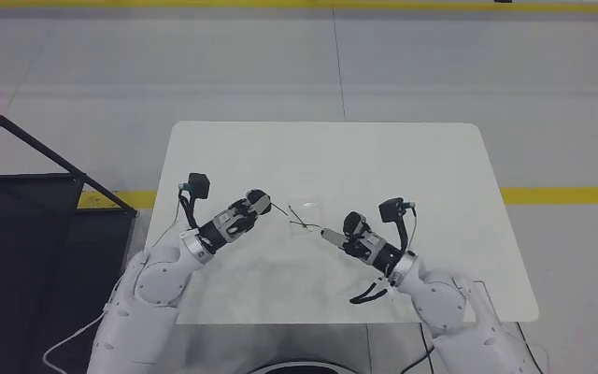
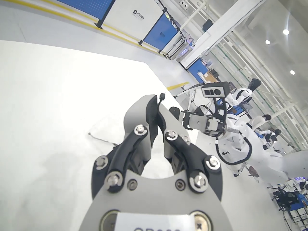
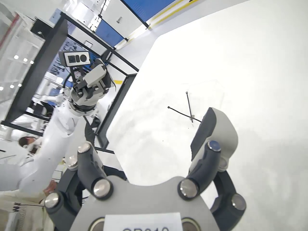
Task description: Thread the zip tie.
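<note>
My left gripper (image 2: 156, 104) is shut on a black zip tie (image 2: 162, 96), whose square head sticks out past the fingertips. In the top view this gripper (image 1: 259, 201) hovers over the table's left middle, the tie's thin tail (image 1: 277, 209) trailing toward the centre. Two more black zip ties (image 3: 189, 108) lie crossed on the white table (image 1: 420, 168), between the two grippers (image 1: 299, 221). My right gripper (image 3: 149, 133) is open and holds nothing. It sits just short of the crossed ties (image 1: 329, 234), one dark pad (image 3: 202, 131) near their ends.
A clear plastic bag (image 1: 313, 199) lies flat beneath the crossed ties. A black frame (image 1: 47, 159) stands off the table's left side. The right half and far part of the tabletop are bare white surface.
</note>
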{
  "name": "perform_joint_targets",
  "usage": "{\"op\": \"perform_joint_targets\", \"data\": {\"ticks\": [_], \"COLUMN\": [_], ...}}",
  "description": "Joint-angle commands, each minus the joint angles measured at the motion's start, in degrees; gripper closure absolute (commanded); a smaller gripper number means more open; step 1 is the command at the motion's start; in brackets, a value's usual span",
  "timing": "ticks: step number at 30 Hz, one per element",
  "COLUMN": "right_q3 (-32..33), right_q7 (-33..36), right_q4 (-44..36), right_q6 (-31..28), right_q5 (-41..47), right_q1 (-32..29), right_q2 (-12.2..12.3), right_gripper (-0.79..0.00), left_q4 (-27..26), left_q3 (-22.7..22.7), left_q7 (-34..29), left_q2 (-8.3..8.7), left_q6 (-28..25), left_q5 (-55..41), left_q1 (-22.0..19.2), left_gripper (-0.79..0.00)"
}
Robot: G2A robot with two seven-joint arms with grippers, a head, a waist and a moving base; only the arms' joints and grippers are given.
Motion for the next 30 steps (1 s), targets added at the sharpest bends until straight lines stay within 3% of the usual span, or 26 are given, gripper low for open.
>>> {"op": "perform_joint_targets", "data": {"ticks": [1, 10, 12, 19, 25, 30], "right_q3": [0.1, -0.1, -1.6, -11.7, -21.8, -29.0], "right_q7": [0.1, 0.0, 0.9, 5.8, 15.0, 20.8], "right_q4": [0.2, -0.3, -2.6, -10.8, -10.2, -7.0], "right_q6": [-0.2, 0.1, 2.0, 19.5, 26.5, 28.3], "right_q5": [0.9, 0.0, -6.8, -34.0, -49.9, -54.6], "right_q1": [0.1, 0.1, 0.6, 3.6, 9.8, 16.3], "right_q2": [0.0, 0.0, 0.0, -1.1, -3.2, -6.0], "right_gripper": [-0.785, -0.785, -0.785, -0.785, -0.785, -0.785], "left_q4": [-0.6, -1.5, -1.6, -2.5, 0.3, 2.1], "left_q3": [-1.6, -3.7, -3.6, -1.8, -5.4, -7.3], "left_q7": [-1.2, -2.1, -1.9, 2.8, -4.1, -8.2], "left_q2": [0.41, 0.93, 0.92, 0.63, 1.56, 2.19], "left_q6": [-1.1, -2.3, -2.0, 2.6, 0.8, 0.6], "left_q5": [0.1, 0.4, 0.6, 1.1, -10.2, -16.5], "left_q1": [1.3, 3.1, 3.1, 3.9, 3.5, 3.3], "left_gripper": [0.0, 0.0, 0.0, 0.0, 0.0, 0.0]}}
